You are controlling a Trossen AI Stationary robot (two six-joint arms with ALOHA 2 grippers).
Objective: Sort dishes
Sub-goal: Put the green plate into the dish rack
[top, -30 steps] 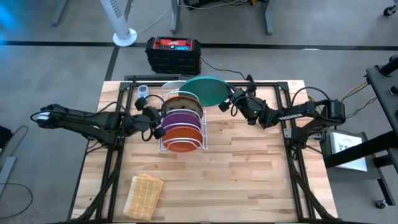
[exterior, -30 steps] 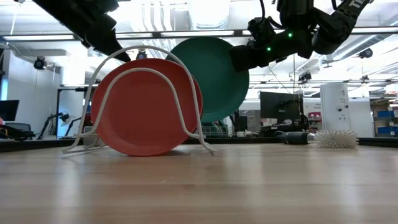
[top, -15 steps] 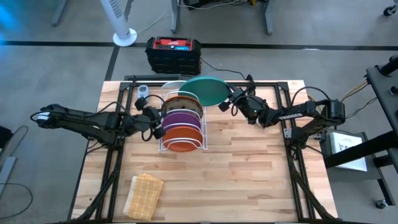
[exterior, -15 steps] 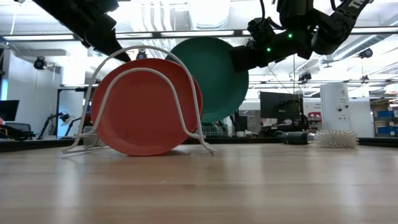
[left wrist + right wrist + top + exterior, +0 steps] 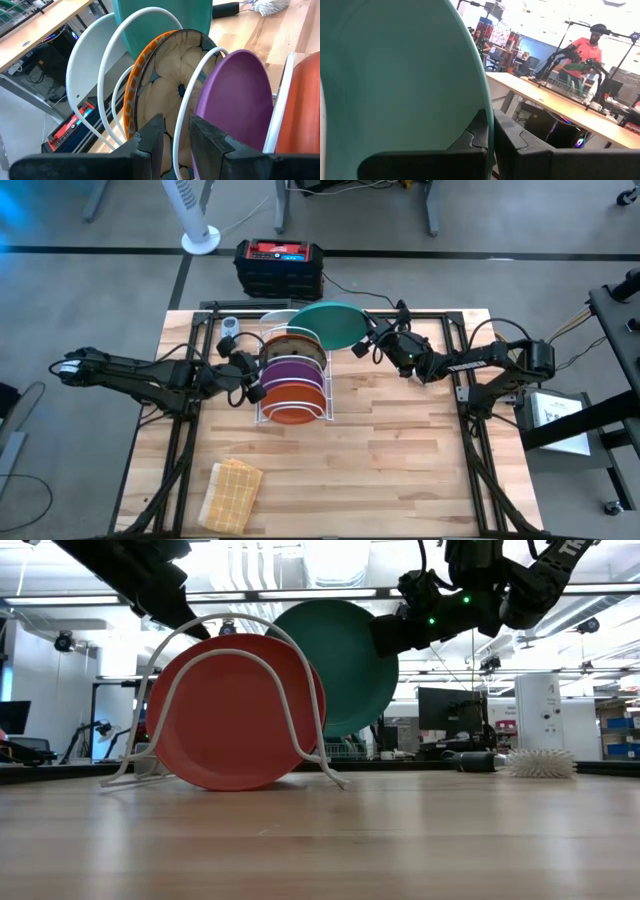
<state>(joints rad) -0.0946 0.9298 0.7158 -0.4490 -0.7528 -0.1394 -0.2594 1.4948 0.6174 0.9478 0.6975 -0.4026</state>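
**A:** High view first: where are the dishes placed?

**B:** Five are stood on edge in the white wire rack near the back of the worktop: the plain orange plate at the front, then the purple plate, then a brown, dark-patterned plate, then the orange-patterned plate, with a pale plate seen behind it in the left wrist view. The teal plate is held in the air at the rack's back right corner, above the worktop.

**A:** By which gripper is it held?

**B:** It is pinched at its rim by the right gripper, whose fingers are clenched on the edge; in the right wrist view the rim is seen running between them. The left gripper is parked just beside the rack's left side, its fingers set a little apart around a white wire hoop, though whether the wire is truly gripped cannot be told.

**A:** How is the teal plate likely to handle?

**B:** It is judged stiff, smooth and fairly weighty for an edge pinch, being the largest of the set. A hold at the rim leaves most of its weight hanging off to one side, so swinging or slipping is to be expected if it is moved sharply. Chipping against the wires is possible, so a slow, upright lowering into a free slot is advised.

**A:** Anything else on the worktop?

**B:** A tan woven cloth is laid near the front left corner, well apart from the rack.
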